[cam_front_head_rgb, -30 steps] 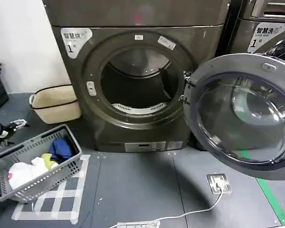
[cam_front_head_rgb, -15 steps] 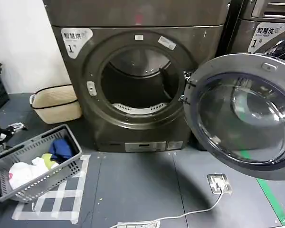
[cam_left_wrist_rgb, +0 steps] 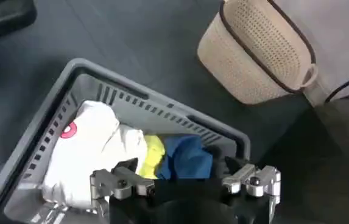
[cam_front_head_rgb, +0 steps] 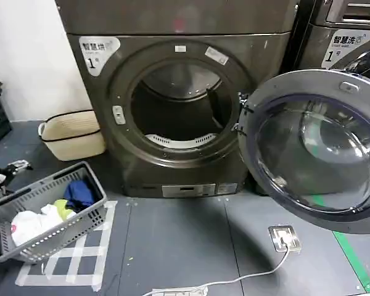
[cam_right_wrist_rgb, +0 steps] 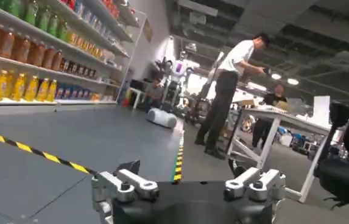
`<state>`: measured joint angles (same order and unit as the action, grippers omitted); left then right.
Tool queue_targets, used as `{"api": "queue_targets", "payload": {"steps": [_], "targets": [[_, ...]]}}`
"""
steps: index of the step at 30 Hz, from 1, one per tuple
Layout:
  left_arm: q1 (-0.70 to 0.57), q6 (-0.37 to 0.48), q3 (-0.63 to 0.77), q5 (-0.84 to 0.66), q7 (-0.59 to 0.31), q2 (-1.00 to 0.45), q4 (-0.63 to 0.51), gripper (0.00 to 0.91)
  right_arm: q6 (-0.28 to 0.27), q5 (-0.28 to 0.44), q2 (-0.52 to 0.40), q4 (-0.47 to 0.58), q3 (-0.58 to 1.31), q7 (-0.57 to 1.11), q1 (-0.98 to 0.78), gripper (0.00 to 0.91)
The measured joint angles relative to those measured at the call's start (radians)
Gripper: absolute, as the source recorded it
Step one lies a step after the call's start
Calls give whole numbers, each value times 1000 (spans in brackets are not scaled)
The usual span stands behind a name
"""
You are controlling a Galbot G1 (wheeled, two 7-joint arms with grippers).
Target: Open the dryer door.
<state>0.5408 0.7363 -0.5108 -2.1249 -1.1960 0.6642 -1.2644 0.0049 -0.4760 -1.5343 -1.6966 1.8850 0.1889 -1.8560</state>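
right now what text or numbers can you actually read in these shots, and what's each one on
"智慧烘" over "1": sticker at the upper left of the dryer front.
"智慧洗" over "1": sticker on the neighbouring machine.
Unreadable: the small labels above the drum opening, the strip under it, the bottle labels on the shelves, and the red mark on the white garment.

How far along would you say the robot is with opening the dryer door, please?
Opening looks done: the round glass-windowed dryer door stands swung wide to the right, exposing the dark drum opening. Nothing is in hand: the left pincer hangs open over the grey plastic laundry basket, and the right pincer is open too, facing the room. Nothing seems left.
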Motion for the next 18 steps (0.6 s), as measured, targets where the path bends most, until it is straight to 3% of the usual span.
{"api": "queue_targets", "payload": {"steps": [18], "targets": [[54,0,-13,13,-13,9,19,907,-1,3,-1,-6,2,-6,0,907]]}}
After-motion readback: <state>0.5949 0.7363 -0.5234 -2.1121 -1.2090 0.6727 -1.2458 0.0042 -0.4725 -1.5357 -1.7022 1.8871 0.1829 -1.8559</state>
